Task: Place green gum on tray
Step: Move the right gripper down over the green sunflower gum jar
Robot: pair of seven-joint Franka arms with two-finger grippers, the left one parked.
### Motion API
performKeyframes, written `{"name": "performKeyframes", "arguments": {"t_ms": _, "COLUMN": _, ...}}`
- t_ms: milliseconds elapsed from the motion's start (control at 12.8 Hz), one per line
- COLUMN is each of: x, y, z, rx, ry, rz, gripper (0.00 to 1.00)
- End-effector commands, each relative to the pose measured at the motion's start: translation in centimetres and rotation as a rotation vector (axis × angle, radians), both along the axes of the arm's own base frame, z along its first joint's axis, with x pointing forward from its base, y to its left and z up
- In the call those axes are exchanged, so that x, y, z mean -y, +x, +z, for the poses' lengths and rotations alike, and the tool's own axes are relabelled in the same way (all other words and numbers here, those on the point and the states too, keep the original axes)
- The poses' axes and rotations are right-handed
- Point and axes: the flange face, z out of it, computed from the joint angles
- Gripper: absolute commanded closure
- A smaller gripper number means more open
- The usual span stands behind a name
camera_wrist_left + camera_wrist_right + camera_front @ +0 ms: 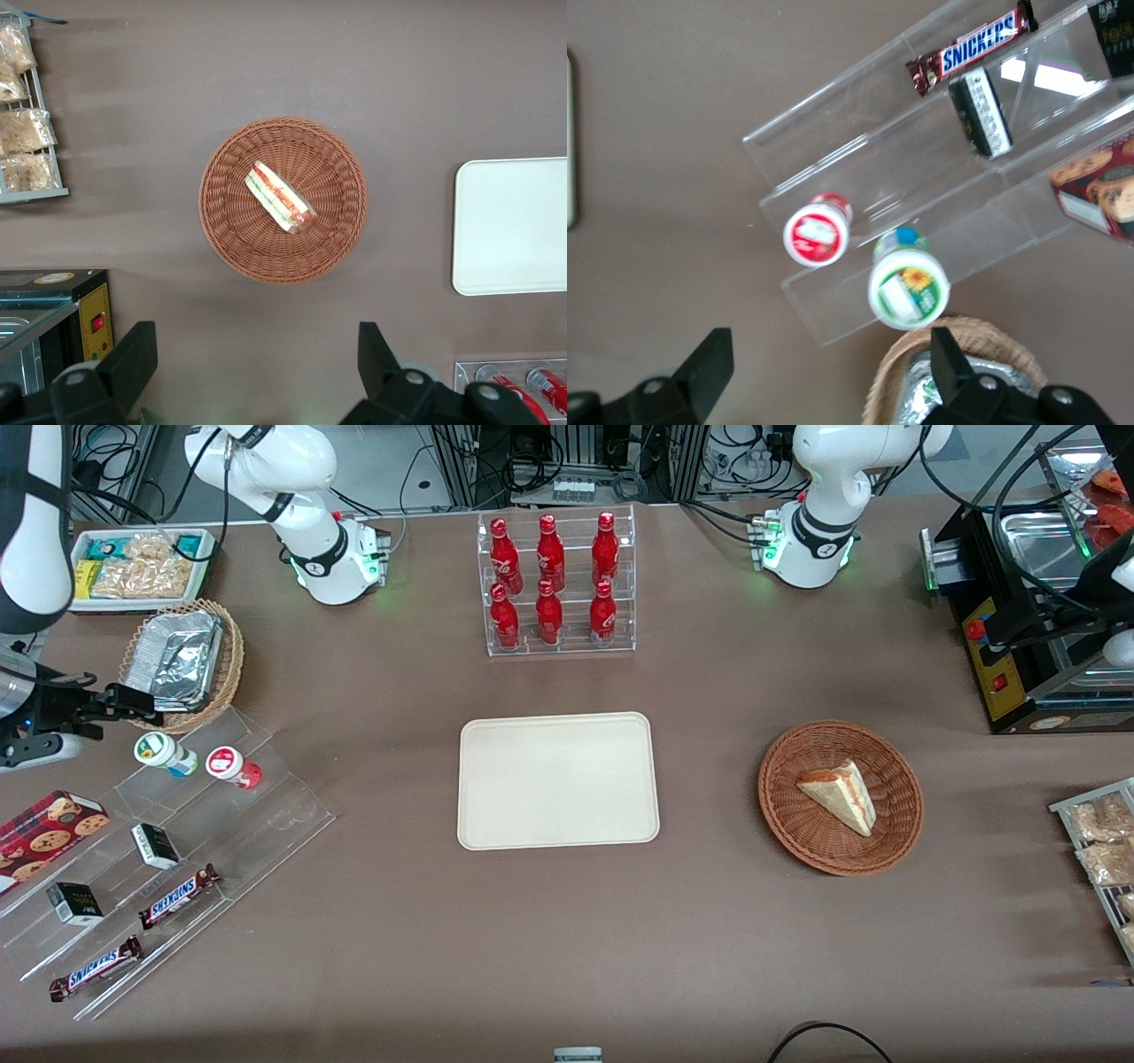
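A: Green gum was noted as a small bottle, round white lid with a green rim and a printed label, pale blue-green body below it. It stood on the upper step of the clear stepped display, at the working arm's end of the tabletop.

B: Neighbours?

A: A red-lidded bottle stood just beside it on the next step down, not touching. Two Snickers bars and small dark boxes lay on the lower steps, nearer the front camera.

B: Pincer?

A: The pincer hung above the gum's end of the display, fingers spread wide, holding nothing. In the wrist view the gum lay close to one finger, apart from it.

B: Anything hard to make out?

A: The arm was cut off at the front view's edge. The wicker basket of foil sat partly under the pincer's dark body. The label print on the gum's lid was not readable.

B: Room to move?

A: The tray, cream, low-rimmed, rounded corners, lay mid-tabletop with nothing on it. Bare tabletop ran between display and tray. A rack of red bottles stood farther from the front camera than the tray, well apart.
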Motion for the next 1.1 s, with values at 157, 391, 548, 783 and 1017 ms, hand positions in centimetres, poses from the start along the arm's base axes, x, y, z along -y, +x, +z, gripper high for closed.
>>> {"name": "performKeyframes", "arguments": {"t_ms": 157, "x": 2.7, "y": -2.6, "z": -4.2, "rx": 0.132, "ry": -0.042, "rz": 0.266, "gripper": 0.01}}
{"name": "performKeyframes", "arguments": {"t_ms": 391, "x": 3.0, "y": -2.6, "z": -6.0, "rx": 0.144, "ry": -0.029, "rz": 0.263, "gripper": 0.01}}
{"name": "performKeyframes", "arguments": {"t_ms": 548, "x": 3.0, "y": -2.8, "z": -7.4, "rx": 0.154, "ry": -0.029, "rz": 0.254, "gripper": 0.01}}
{"name": "performKeyframes", "arguments": {"t_ms": 783, "x": 3.1, "y": -3.0, "z": -8.0, "rx": 0.150, "ry": -0.028, "rz": 0.253, "gripper": 0.01}}
{"name": "performKeyframes", "arguments": {"t_ms": 1017, "x": 3.0, "y": -3.1, "z": -8.6, "rx": 0.140, "ry": -0.024, "rz": 0.253, "gripper": 0.02}}
